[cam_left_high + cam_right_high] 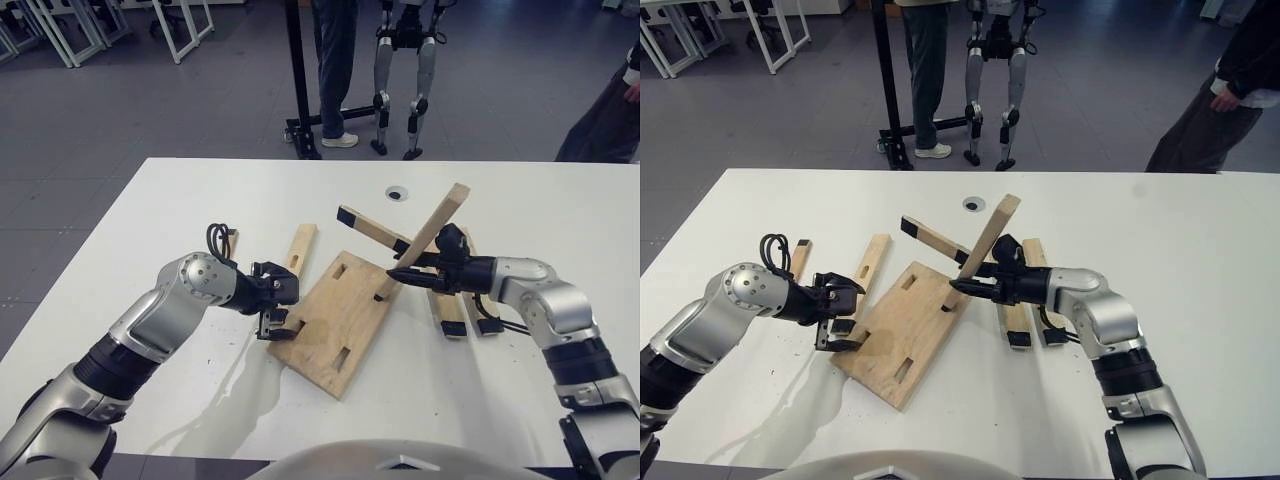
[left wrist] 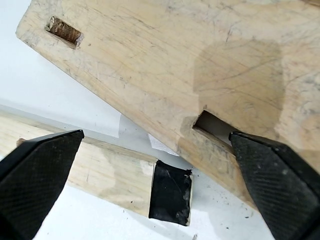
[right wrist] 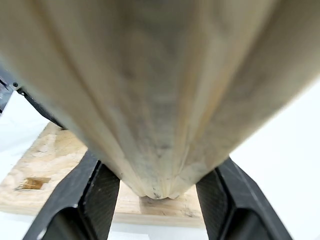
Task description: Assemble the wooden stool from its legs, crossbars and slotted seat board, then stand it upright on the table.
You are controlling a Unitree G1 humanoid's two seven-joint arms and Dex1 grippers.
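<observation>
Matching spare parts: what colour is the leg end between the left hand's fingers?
The leg end is black; clearest in the left wrist view.

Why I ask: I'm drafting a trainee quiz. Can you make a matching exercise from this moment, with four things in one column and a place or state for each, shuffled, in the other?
Things
1. seat board
2. raised leg
3. left gripper
4. right gripper

Places or states
A. shut on the raised leg
B. open, at the board's left edge
C. lying on the table, slots showing
D. tilted, lower end on the board

Pairs: 1-C, 2-D, 3-B, 4-A
</observation>
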